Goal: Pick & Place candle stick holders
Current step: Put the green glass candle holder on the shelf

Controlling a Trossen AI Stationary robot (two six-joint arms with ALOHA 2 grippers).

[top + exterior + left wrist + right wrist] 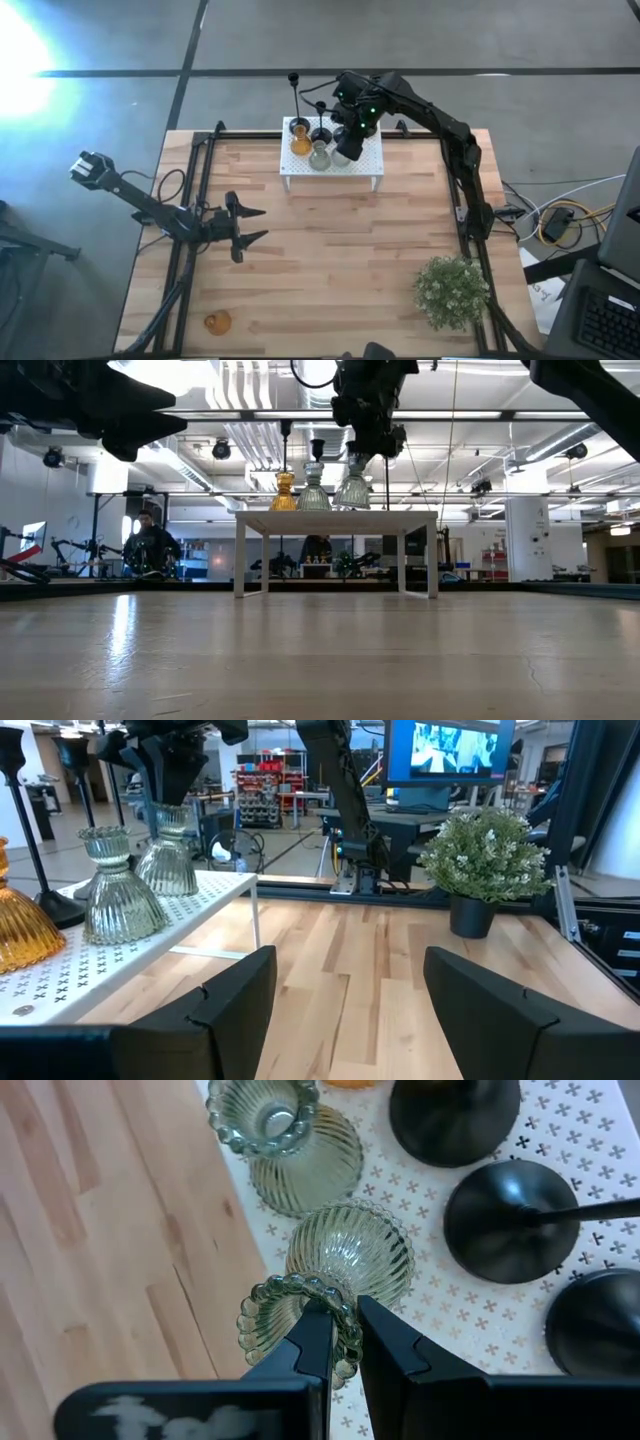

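Right arm: you have it stretched from the desk's right edge over the white perforated rack (365, 163), with the right claw (342, 1316) pointing down at the rack top.
Right claw: its 2 fingers are pinched on the beaded rim of a pale green glass holder (340, 1275).
Held holder: it is tilted off upright in the right wrist view, base on or just above the rack near its front edge; you cannot tell whether it touches. Ribbed glass, flared foot, scalloped cup.
Second green holder (288, 1140): upright on the rack, just beside the held one, same ribbed glass.
Amber holder on rack (300, 140): squat and upright, left of the green pair.
Black holders (512, 1208): smooth round matte bases with thin stems, behind the glass ones.
Stray amber holder (218, 322): on the bare wooden desk (330, 270) near the front left corner, well apart from the rack.
Left arm: it waits high over the desk's left side, left claw (255, 226) spread.
Plant (452, 290): bushy, front right.
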